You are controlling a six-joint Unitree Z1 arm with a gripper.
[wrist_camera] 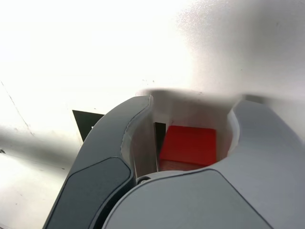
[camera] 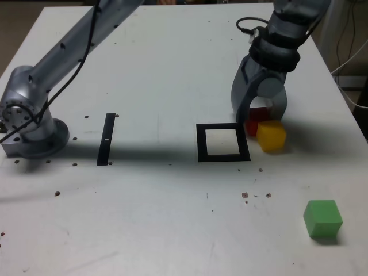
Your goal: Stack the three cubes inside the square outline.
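In the exterior view, find the green cube [camera: 323,217] around four o'clock from the square outline [camera: 202,144]; farther back, the yellow cube [camera: 271,135] by the red cube [wrist_camera: 189,145]. Probably picking red, with hand [wrist_camera: 194,105] open around it; next, close, lift and carry toward nine o'clock.

Grey speckled arm [camera: 85,47], black cable [camera: 86,54]

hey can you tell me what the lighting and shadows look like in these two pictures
Exterior view: soft shadow bands across the table, a small one under the green cube. Wrist view: blown-out white glare on the table, blurry shadows beyond the gripper.
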